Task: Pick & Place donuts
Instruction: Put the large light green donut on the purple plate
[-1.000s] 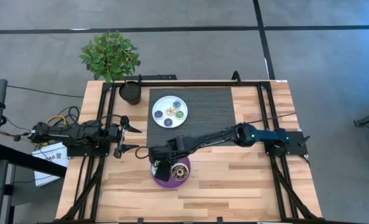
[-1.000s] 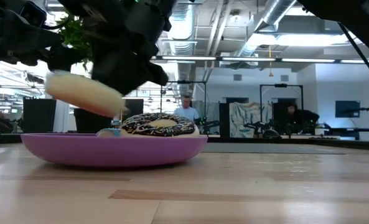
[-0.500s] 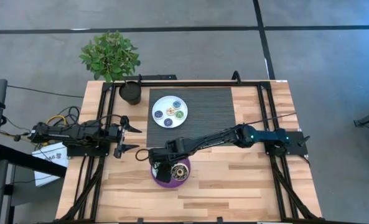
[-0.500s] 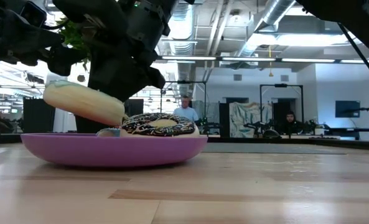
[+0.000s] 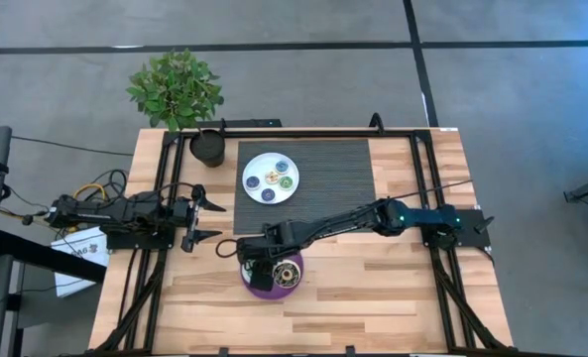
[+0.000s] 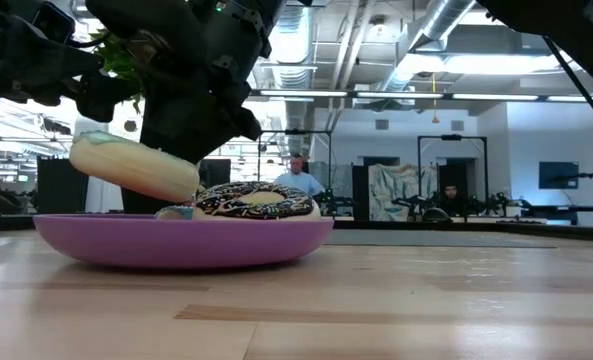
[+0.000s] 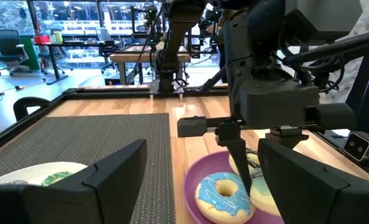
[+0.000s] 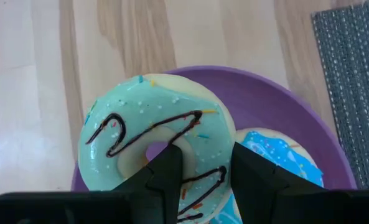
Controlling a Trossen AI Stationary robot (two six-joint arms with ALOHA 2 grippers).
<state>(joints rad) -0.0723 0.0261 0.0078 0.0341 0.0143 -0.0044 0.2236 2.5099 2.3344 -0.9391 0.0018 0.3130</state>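
The right claw [image 8: 206, 163], pinching the green donut [image 8: 156, 140] above the purple plate [image 8: 284, 118], could drop it tilted onto the blue donut [image 7: 223, 196].

The right arm stretches from its base at the right edge across toward the middle, its wrist bent downward. The right tool [image 5: 257, 270] points straight down, its two dark fingers [image 8: 165, 177] clamped on the green donut. The left arm lies folded at the left edge, its left tool [image 5: 206, 220] spread wide, pointing inward.
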